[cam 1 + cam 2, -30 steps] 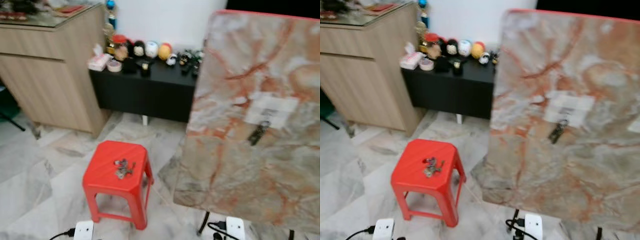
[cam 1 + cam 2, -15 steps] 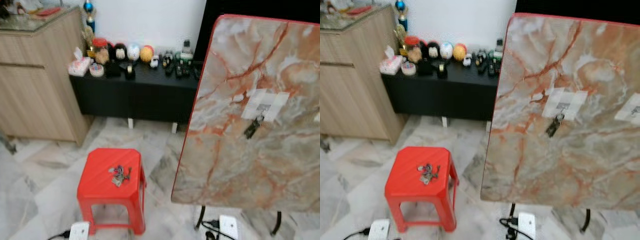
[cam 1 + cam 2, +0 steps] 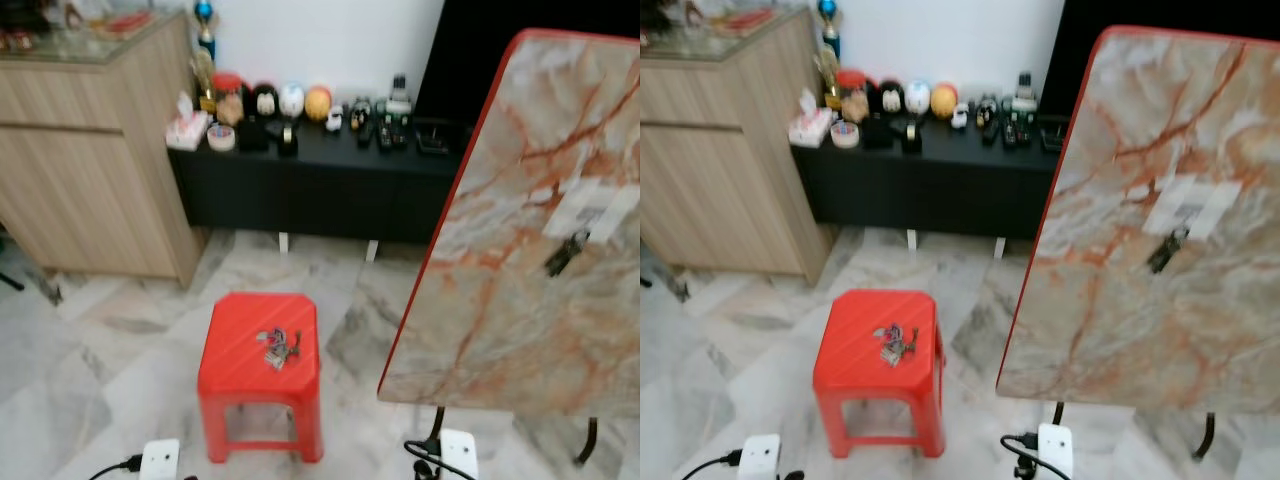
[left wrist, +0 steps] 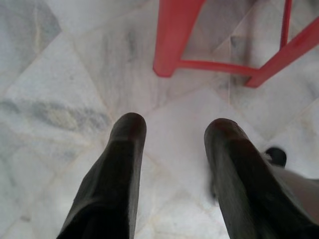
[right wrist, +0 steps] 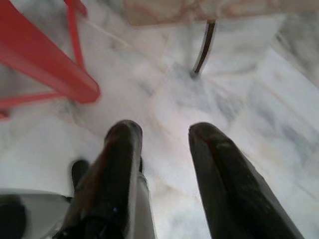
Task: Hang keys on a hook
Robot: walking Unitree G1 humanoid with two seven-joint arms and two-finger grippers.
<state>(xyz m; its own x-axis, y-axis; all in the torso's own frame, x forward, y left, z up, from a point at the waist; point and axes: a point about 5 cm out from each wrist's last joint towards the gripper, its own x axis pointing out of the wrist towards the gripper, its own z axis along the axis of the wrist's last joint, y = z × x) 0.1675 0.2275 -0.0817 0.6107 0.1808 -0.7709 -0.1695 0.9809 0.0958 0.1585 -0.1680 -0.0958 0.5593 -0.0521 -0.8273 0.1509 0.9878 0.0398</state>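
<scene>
Now, at roughly ten o'clock in the head views stands a light wood-grain cabinet [image 3: 720,160], and beside it a low black worktop [image 3: 930,170] carries a row of small round figurines [image 3: 902,98] against the white wall. Down at six o'clock a small red plastic stool [image 3: 261,365] sits on the pale marble floor [image 3: 80,370], with a loose bunch of metal keys [image 3: 277,345] lying on its seat. At three o'clock a tilted marble-patterned board with a red edge [image 3: 1120,260] stands on thin dark legs; a white taped patch [image 3: 1193,205] on it holds what looks like a hook with a dark key hanging from it [image 3: 1166,250], though the blur makes that uncertain. The left gripper [image 4: 174,130] hangs above the floor near a stool leg, jaws spread and empty. The right gripper [image 5: 162,130] hangs likewise, jaws parted, holding nothing.
</scene>
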